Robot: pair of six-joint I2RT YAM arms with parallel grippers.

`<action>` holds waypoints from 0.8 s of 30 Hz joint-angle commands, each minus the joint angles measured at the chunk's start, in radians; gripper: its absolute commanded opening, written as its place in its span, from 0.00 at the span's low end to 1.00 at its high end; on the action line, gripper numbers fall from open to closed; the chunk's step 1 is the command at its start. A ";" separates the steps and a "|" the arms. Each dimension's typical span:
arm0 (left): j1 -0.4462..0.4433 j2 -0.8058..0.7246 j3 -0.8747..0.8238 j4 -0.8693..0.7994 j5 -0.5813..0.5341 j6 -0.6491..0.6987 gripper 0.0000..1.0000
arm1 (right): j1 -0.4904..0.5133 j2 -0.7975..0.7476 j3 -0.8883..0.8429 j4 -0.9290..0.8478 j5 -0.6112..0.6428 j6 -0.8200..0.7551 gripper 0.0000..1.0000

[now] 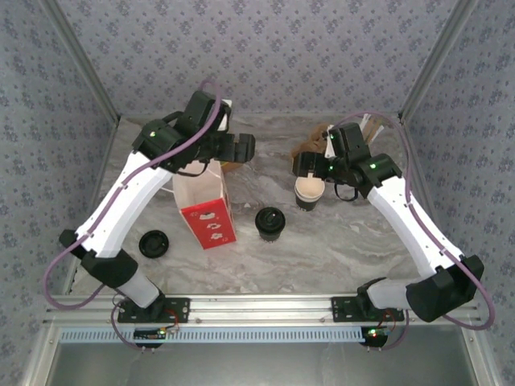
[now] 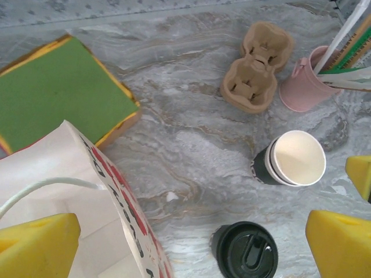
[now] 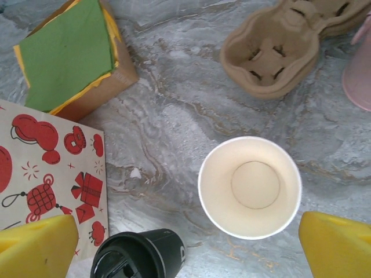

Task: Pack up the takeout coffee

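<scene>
My left gripper (image 1: 239, 147) hangs just past the far top edge of the red-and-white paper bag (image 1: 207, 211). My right gripper (image 1: 309, 166) hovers directly over the open takeout coffee cup (image 1: 309, 195). A lidded black cup (image 1: 270, 223) stands to that gripper's near left. A loose black lid (image 1: 153, 244) lies well apart.

We're in a lab robot cell, not a real café: patterned backdrop panels (image 1: 265, 48) in aluminium framing (image 1: 80, 68), marble-print tabletop (image 1: 338, 249), left arm (image 1: 133, 197) and right arm (image 1: 410, 213) bolted to a rail (image 1: 257, 308), staged props like a cup carrier (image 2: 258, 66).
</scene>
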 commanded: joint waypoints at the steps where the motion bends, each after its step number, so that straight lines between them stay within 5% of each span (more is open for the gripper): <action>1: -0.001 0.065 0.063 0.059 0.086 0.006 1.00 | -0.019 -0.042 0.009 -0.030 0.024 0.008 1.00; 16: -0.009 0.589 0.637 -0.070 0.118 0.066 0.80 | -0.135 -0.182 -0.081 -0.063 0.020 0.028 1.00; 24: -0.006 0.718 0.648 0.017 0.123 0.060 0.74 | -0.174 -0.227 -0.111 -0.086 0.014 0.029 1.00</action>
